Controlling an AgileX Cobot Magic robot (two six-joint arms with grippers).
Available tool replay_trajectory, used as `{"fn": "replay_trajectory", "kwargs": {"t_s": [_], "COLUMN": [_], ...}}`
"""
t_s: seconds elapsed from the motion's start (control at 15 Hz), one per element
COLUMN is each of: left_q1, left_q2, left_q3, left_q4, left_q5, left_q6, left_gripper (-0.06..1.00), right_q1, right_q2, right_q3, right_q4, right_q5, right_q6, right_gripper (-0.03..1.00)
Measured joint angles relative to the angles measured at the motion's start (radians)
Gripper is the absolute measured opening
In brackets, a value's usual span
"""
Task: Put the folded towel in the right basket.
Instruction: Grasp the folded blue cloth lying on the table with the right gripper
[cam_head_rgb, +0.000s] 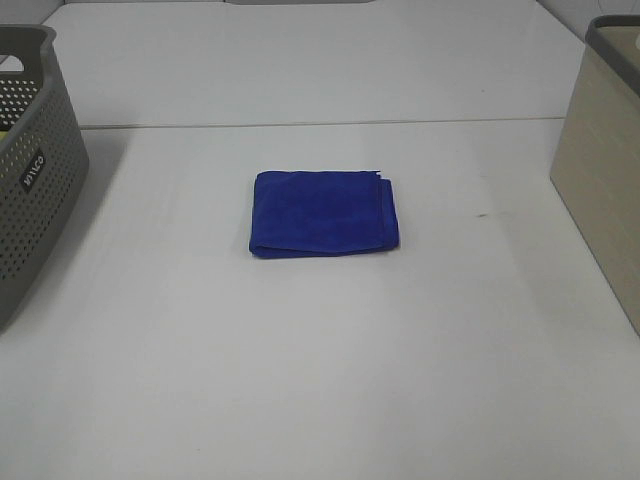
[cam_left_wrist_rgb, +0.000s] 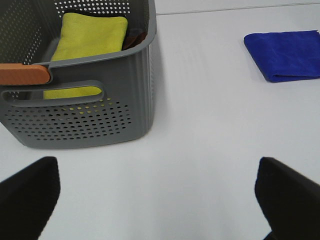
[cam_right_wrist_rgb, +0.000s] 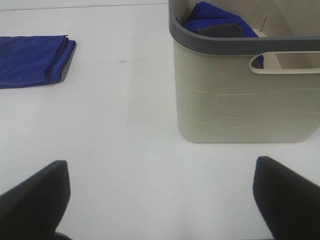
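Note:
A folded blue towel (cam_head_rgb: 322, 213) lies flat in the middle of the white table. It also shows in the left wrist view (cam_left_wrist_rgb: 285, 54) and the right wrist view (cam_right_wrist_rgb: 31, 60). The right basket (cam_head_rgb: 606, 160) is beige with a dark grey rim, at the table's right edge; in the right wrist view (cam_right_wrist_rgb: 240, 95) it holds another blue cloth (cam_right_wrist_rgb: 212, 21). Neither gripper shows in the exterior view. My left gripper (cam_left_wrist_rgb: 157, 200) is open and empty, well short of the towel. My right gripper (cam_right_wrist_rgb: 160, 200) is open and empty, in front of the beige basket.
A grey perforated basket (cam_head_rgb: 30, 170) stands at the table's left edge; in the left wrist view (cam_left_wrist_rgb: 80, 115) it holds a yellow folded cloth (cam_left_wrist_rgb: 90, 37) and has an orange handle pad (cam_left_wrist_rgb: 25, 74). The white table (cam_head_rgb: 320, 360) stretches around the towel.

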Motion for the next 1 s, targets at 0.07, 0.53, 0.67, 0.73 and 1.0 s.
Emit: {"fn": "replay_trajectory", "kwargs": {"t_s": [0.07, 0.53, 0.67, 0.73, 1.0], "left_q1": [0.000, 0.000, 0.000, 0.000, 0.000], "left_q2": [0.000, 0.000, 0.000, 0.000, 0.000], "left_q3": [0.000, 0.000, 0.000, 0.000, 0.000], "left_q4": [0.000, 0.000, 0.000, 0.000, 0.000], "left_q5": [0.000, 0.000, 0.000, 0.000, 0.000], "left_q6": [0.000, 0.000, 0.000, 0.000, 0.000], "left_gripper": [0.99, 0.99, 0.99, 0.99, 0.99], "right_q1": [0.000, 0.000, 0.000, 0.000, 0.000], "right_q2": [0.000, 0.427, 0.666, 0.764, 1.111], "right_q3": [0.000, -0.279, -0.479, -0.552, -0.700], "right_q4": [0.000, 0.047, 0.087, 0.103, 0.289], "right_q5": [0.000, 0.095, 0.146, 0.148, 0.127], "right_q6": [0.000, 0.004, 0.011, 0.011, -0.030], "right_gripper": [0.94, 0.94, 0.94, 0.94, 0.94]}}
